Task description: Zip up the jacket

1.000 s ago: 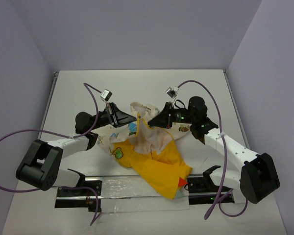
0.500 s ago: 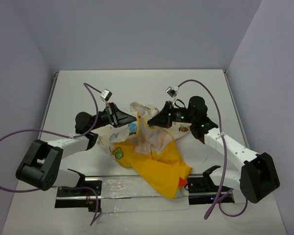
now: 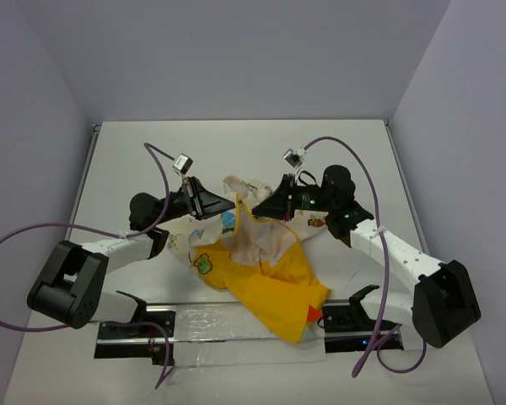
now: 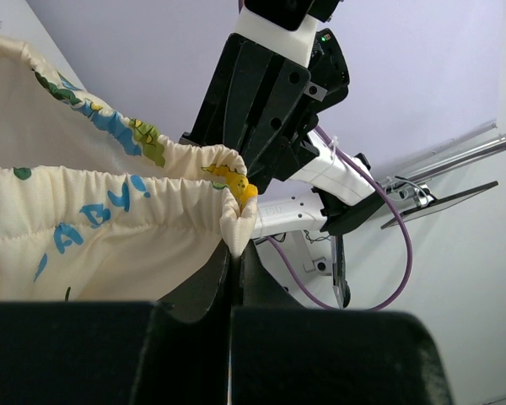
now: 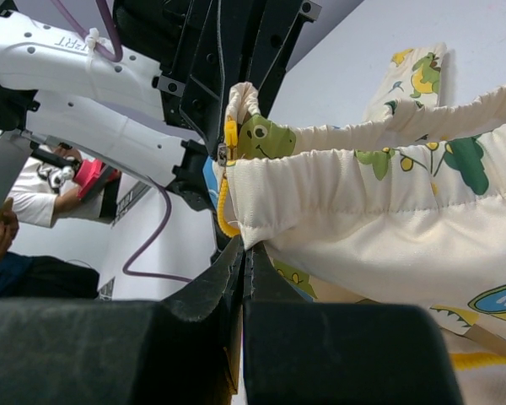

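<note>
jacket hem pinched by left tool, by right tool — purple cables around

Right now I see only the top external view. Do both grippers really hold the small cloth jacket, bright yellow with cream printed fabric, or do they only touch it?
Observer: In the left wrist view, the left gripper is shut on a gathered cream edge of the jacket, at its corner.
Operator: And the other one?
Observer: The right wrist view shows the right gripper shut on a cream edge too, just below the yellow zipper.
Operator: Does the left edge show any zipper?
Observer: Only a small yellow tip at that corner, above the fingers.
</note>
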Motion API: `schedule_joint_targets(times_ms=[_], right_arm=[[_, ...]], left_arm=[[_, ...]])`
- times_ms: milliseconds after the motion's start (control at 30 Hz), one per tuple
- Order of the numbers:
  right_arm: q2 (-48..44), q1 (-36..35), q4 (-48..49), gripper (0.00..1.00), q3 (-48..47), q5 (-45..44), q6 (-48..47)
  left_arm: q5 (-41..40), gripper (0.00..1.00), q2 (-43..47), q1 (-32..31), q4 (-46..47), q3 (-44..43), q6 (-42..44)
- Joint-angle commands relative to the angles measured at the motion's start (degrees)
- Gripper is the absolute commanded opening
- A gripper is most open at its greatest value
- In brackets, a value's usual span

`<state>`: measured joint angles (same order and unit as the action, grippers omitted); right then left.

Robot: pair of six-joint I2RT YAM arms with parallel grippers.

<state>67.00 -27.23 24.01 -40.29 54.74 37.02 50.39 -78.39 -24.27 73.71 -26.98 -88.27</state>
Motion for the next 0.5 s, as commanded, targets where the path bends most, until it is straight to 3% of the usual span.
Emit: schedule_joint_targets(times_ms=[0,467], right_arm=[[-0.44,-0.71,3.69,0.00,-2.86,0.47,0.51],[-0.06,-2.20,11.41,0.00,-1.10,-3.91,6.46]], left_arm=[[0.51,0.00,1.32,-0.15,32.81,-0.79,0.91],[-0.27,0.00,0.78,-0.86,32.81,-0.79,1.43]])
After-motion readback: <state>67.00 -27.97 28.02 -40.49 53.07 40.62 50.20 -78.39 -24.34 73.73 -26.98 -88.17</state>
